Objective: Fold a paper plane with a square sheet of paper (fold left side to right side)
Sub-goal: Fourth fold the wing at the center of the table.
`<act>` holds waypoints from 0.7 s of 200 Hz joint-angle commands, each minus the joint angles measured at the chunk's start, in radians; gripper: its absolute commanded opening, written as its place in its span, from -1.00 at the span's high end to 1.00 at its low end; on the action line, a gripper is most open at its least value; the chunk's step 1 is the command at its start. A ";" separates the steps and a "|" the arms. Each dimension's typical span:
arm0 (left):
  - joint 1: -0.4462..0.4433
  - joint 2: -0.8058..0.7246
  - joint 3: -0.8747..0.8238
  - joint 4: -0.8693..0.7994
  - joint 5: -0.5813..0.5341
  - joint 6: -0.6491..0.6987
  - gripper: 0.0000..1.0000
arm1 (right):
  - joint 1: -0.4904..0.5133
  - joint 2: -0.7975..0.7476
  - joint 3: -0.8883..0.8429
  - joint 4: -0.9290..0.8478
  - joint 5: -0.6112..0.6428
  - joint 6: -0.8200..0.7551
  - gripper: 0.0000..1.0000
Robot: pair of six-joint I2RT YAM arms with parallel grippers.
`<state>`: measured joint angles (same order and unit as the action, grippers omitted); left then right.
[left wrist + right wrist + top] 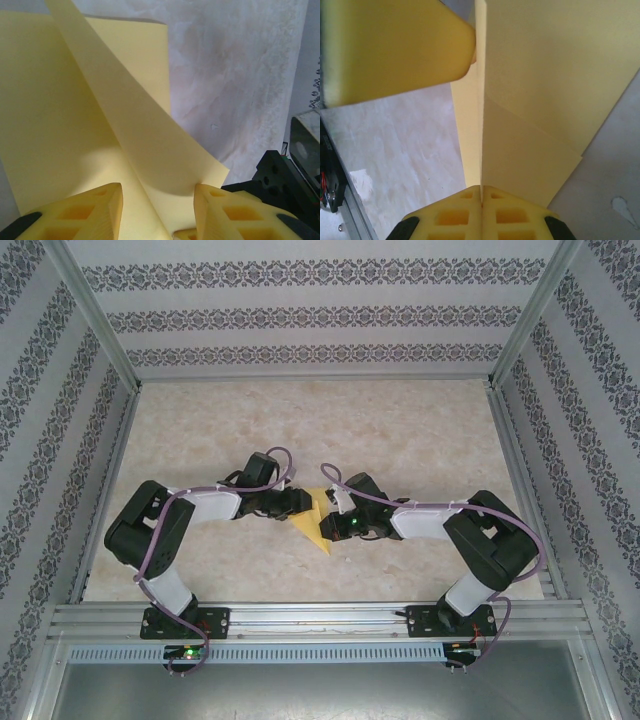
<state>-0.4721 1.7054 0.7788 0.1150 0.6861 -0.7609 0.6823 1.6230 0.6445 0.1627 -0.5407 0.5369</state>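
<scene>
Two arms meet over the middle of the table point(420, 430). On the left, the left gripper point(300, 503) has its jaws partly apart, one on each side of a raised flap of the yellow sheet of paper point(318, 527). The sheet lies creased on the table, between the two grippers. On the right, the right gripper point(337, 502) has its jaws pressed together, pinching an upright fold of the same sheet.

No text, label, brand, number or sign can be read. The square sheet of paper point(316, 528) is seen to be plain, and the walls point(300, 315) are printed with ornamental bands, not letters.
</scene>
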 commanded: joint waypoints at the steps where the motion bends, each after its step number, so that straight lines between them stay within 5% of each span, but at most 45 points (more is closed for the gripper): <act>1: -0.011 0.018 0.028 0.021 -0.032 -0.016 0.17 | -0.010 0.018 -0.006 0.021 -0.019 0.008 0.89; 140: -0.022 0.072 0.075 -0.076 -0.132 -0.012 0.20 | -0.011 0.049 -0.005 0.038 -0.030 0.011 0.81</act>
<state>-0.4828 1.7668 0.8314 0.0956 0.5907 -0.7868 0.6823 1.6619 0.6445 0.1776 -0.5484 0.5476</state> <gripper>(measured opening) 0.400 0.084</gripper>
